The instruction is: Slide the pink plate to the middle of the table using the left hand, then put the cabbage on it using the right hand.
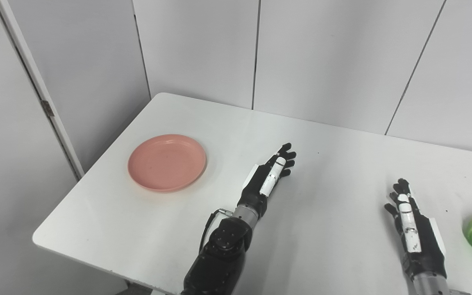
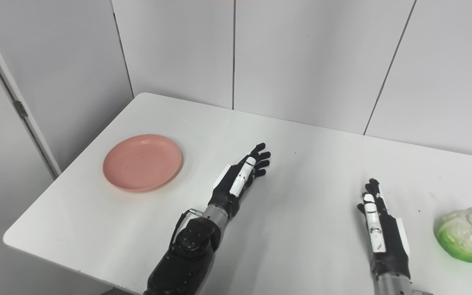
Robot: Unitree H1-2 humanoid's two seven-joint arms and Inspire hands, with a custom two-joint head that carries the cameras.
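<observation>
A round pink plate (image 1: 167,162) lies flat near the left edge of the white table (image 1: 326,147). My left hand (image 1: 269,174) hovers open to the right of the plate, fingers stretched out and pointing away, holding nothing. A pale green cabbage (image 2: 466,239) rests on the table at the far right. Just left of the cabbage my right hand (image 2: 379,229) is open too, edge-on with fingers extended, a short gap away from it and empty.
Grey wall panels (image 1: 322,53) stand right behind the table's far edge. A white door frame with a hinge (image 1: 47,107) runs down the left side. The table's left and front edges (image 1: 55,246) drop off close to the plate.
</observation>
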